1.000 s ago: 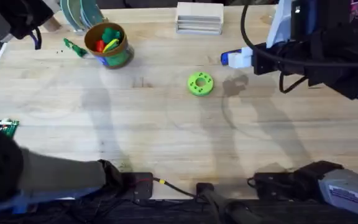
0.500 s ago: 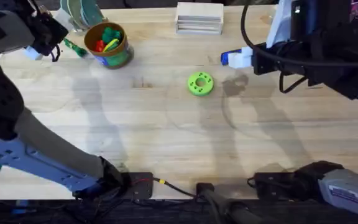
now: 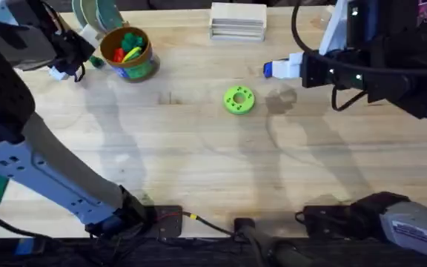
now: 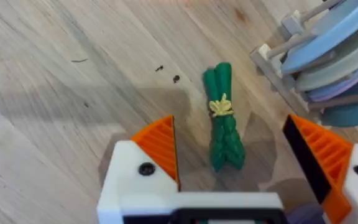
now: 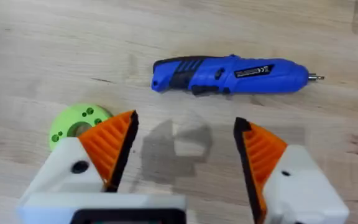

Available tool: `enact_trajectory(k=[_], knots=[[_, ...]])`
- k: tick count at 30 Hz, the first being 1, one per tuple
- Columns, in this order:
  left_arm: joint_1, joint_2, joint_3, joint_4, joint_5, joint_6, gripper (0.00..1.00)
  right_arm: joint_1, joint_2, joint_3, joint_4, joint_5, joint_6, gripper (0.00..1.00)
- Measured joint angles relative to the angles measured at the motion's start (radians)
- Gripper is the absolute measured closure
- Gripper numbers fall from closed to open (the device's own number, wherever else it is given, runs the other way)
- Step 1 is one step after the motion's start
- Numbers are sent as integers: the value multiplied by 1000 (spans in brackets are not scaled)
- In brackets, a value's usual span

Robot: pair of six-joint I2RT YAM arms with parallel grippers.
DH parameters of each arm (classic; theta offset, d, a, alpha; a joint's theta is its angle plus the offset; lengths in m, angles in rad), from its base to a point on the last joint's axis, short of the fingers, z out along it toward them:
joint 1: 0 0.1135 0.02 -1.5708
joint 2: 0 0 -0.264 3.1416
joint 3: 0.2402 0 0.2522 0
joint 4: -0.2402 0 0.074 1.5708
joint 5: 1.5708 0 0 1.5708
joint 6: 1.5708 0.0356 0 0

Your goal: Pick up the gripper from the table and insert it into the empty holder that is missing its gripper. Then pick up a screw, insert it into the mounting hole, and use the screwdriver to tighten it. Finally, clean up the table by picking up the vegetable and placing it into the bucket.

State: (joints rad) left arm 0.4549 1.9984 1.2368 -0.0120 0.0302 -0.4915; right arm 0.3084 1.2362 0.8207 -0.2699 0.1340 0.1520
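Left gripper (image 4: 232, 146) hangs over the far left of the table (image 3: 199, 148), its orange ribbed fingers (image 4: 160, 146) spread wide with the vegetable (image 4: 224, 118) lying on the wood between them — slim, dark green, tied with a yellow band, and touched by neither pad. Just beside it stands a rack of plates (image 4: 328, 56). From overhead, the left arm's head (image 3: 65, 55) sits close to the left of the bucket (image 3: 130, 53), a round pot with red, green and yellow toy pieces showing inside. Farther right, a lime-green disc (image 3: 238, 99) with holes lies near the table's middle, and a white box (image 3: 237, 21) rests at the far edge. Right gripper (image 5: 185, 149) is also open wide, holding nothing — the blue screwdriver (image 5: 229, 74) lies flat on the wood beyond its fingertips, silver tip pointing away from the disc.
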Motion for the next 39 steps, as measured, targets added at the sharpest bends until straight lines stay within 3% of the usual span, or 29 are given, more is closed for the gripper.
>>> enact_trajectory(k=[4,10,19,25,30,39], knots=[[0,4,3,1,4,-3,19,0,0,0,0,0,2,10],[-1,7,3,0,-1,-3,256,0,0,0,0,0,2,10],[-11,13,3,-35,-33,47,402,0,0,0,0,0,2,10],[-22,13,7,-41,-52,65,750,0,0,0,0,0,2,10],[-29,13,14,-41,-53,70,954,0,0,0,0,0,2,10],[-27,11,20,-60,-56,72,984,0,0,0,0,0,2,9]])
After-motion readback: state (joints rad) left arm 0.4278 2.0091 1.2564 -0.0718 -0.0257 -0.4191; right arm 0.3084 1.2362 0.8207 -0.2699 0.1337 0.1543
